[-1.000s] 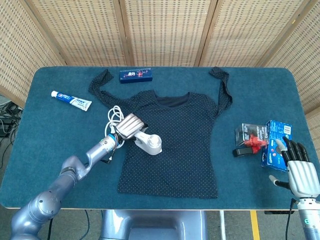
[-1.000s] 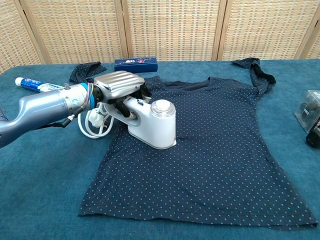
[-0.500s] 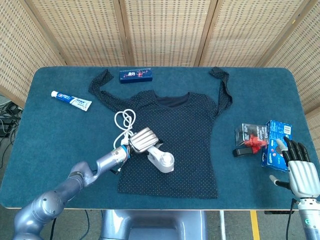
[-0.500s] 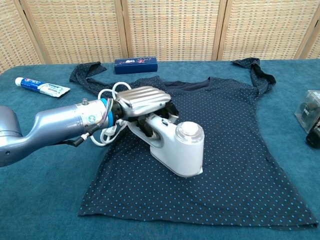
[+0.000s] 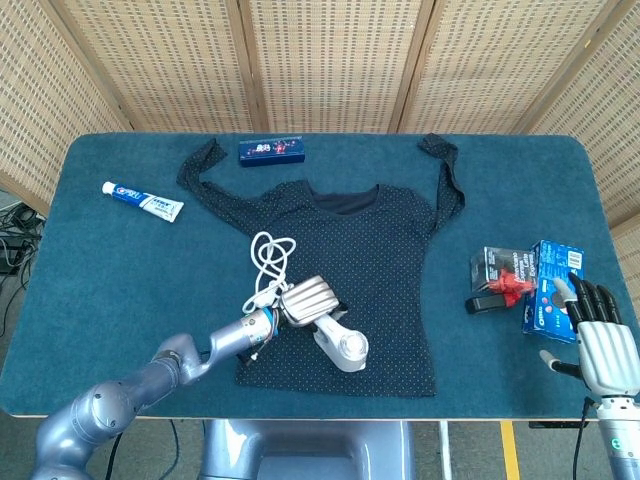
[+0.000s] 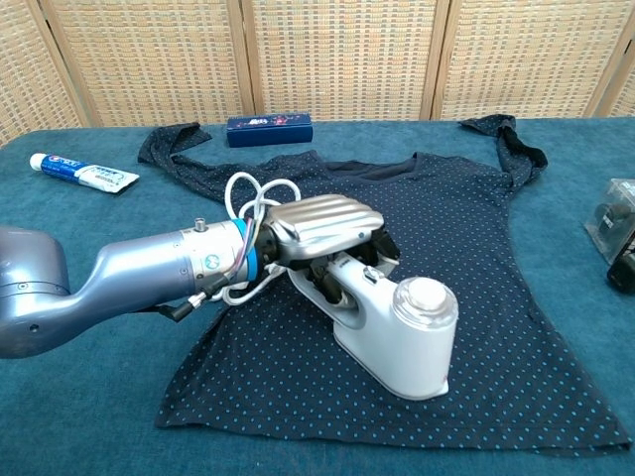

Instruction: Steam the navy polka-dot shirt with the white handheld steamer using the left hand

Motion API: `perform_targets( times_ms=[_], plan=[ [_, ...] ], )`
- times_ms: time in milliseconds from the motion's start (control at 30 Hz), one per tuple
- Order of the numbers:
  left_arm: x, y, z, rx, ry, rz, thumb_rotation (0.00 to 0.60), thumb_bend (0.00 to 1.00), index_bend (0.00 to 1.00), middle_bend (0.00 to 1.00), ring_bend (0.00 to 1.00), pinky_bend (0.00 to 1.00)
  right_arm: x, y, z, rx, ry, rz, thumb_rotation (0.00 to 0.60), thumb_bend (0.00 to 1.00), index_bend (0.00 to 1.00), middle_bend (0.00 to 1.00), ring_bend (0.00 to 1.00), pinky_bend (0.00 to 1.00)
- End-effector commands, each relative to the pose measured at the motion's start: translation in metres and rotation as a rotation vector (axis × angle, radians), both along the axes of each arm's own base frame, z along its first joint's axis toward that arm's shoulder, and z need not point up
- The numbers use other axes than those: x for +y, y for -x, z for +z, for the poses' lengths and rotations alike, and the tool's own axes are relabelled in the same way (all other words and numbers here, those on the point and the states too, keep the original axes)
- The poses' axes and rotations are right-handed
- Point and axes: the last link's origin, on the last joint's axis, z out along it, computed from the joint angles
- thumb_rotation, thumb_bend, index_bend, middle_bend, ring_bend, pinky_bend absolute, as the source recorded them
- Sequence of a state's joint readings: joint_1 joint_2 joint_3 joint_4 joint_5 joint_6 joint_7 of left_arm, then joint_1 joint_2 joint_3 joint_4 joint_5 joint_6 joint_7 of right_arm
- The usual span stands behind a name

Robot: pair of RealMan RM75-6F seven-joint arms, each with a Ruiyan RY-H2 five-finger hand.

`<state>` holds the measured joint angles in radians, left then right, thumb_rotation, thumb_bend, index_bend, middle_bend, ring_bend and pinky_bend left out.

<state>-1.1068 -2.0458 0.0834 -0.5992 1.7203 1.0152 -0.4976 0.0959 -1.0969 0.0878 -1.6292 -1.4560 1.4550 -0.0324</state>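
Chest view: my left hand point(image 6: 322, 226) has its fingers wrapped around the steamer point(image 6: 397, 327) handle.
The steamer looks rigid and heavy; the shirt point(image 6: 496, 258) under it is soft, so I judge it wrinkles easily.

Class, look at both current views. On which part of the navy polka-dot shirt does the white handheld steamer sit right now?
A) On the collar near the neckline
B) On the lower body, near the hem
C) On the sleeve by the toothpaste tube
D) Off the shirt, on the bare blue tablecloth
B. The left robot hand holds the white handheld steamer on the lower body of the navy polka-dot shirt, close to the hem and far from the neckline and sleeves.
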Motion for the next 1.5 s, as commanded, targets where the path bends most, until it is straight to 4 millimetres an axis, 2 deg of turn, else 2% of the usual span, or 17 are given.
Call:
perform_targets(
  times_ms=[33, 233, 700, 1000, 1500],
  plan=[
    [-0.005, -0.003, -0.002, 0.006, 0.017, -0.018, 0.600, 0.61, 1.00, 0.91, 0.85, 1.00, 0.000, 0.000, 0.000, 0.000, 0.000, -0.001, 0.600, 0.00, 0.02, 0.00, 0.00, 0.00],
    [-0.014, -0.006, -0.003, 0.008, 0.036, -0.042, 0.600, 0.61, 1.00, 0.91, 0.85, 1.00, 0.000, 0.000, 0.000, 0.000, -0.002, -0.001, 0.600, 0.00, 0.02, 0.00, 0.00, 0.00],
    [-0.006, 0.002, -0.001, 0.053, -0.006, -0.024, 0.600, 0.61, 1.00, 0.91, 0.85, 1.00, 0.001, -0.001, 0.000, -0.003, -0.004, 0.004, 0.600, 0.00, 0.02, 0.00, 0.00, 0.00],
    [0.011, 0.013, 0.012, 0.080, -0.071, -0.010, 0.600, 0.61, 1.00, 0.91, 0.85, 1.00, 0.001, -0.001, 0.001, -0.003, -0.004, 0.005, 0.600, 0.00, 0.02, 0.00, 0.00, 0.00],
    [0.044, 0.052, 0.044, 0.118, -0.190, 0.085, 0.600, 0.61, 1.00, 0.91, 0.85, 1.00, 0.001, -0.002, -0.003, 0.007, -0.017, 0.006, 0.600, 0.00, 0.02, 0.00, 0.00, 0.00]
  ],
)
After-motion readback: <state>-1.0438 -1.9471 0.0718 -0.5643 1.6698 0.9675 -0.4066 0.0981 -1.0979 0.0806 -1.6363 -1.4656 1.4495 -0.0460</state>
